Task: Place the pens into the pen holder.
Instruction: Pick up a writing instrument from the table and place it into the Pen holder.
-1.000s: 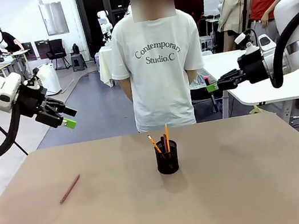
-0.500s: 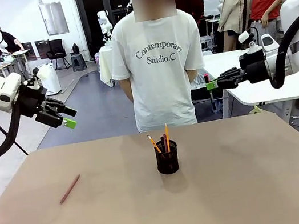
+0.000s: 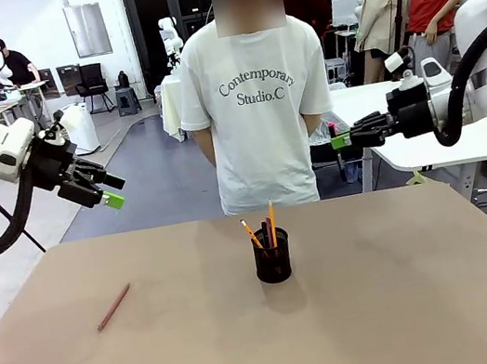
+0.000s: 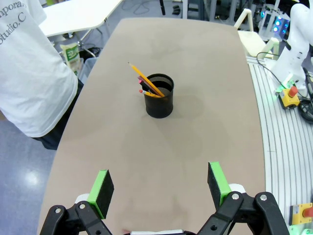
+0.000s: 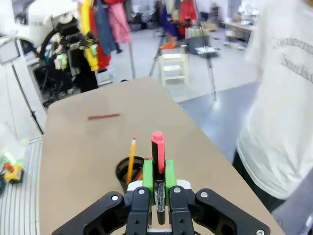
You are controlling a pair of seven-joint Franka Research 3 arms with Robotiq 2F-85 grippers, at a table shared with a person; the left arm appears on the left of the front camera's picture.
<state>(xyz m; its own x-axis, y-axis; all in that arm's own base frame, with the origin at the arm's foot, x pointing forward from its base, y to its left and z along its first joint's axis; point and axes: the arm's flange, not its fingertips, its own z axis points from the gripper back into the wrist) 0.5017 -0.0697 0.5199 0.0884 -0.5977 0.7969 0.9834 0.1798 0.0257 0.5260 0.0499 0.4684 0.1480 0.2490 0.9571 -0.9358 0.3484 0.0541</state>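
- The black marker sat clamped in the right gripper, high and well apart from the pen holder at the centre of the table.
- You needed it tip-down over the rim, seemingly clear of the yellow pencils inside.
- The left gripper hung spread, empty.

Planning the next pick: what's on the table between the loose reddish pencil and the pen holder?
Nothing; the front view shows bare table between the reddish pencil and the pen holder.
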